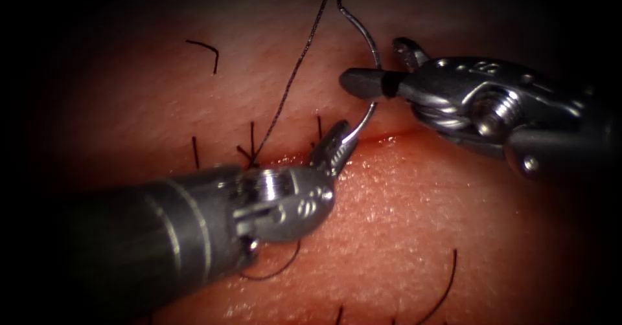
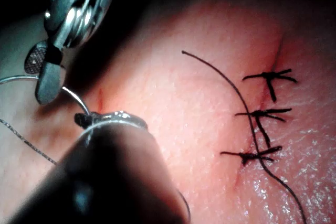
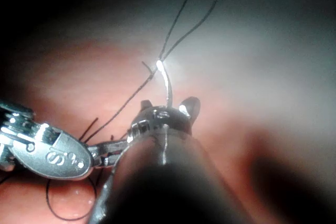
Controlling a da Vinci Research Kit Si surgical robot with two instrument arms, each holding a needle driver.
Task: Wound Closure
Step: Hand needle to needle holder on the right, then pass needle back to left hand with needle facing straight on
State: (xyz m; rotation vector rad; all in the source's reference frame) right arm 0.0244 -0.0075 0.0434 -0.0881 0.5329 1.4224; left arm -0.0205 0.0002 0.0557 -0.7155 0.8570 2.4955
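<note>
The left arm's tool [image 1: 337,145] is angled up from the lower left, its jaws clamped on the needle [image 1: 368,114] near the tip. The right arm's tool [image 1: 372,72] is extended from the right, its jaws parted around the needle's mid-curve.

Small stamped marks are showing on the left end effector [image 3: 107,153], on its rounded metal housing: one is reading like an "S", though none of them is coming through as a legible word or number.
</note>
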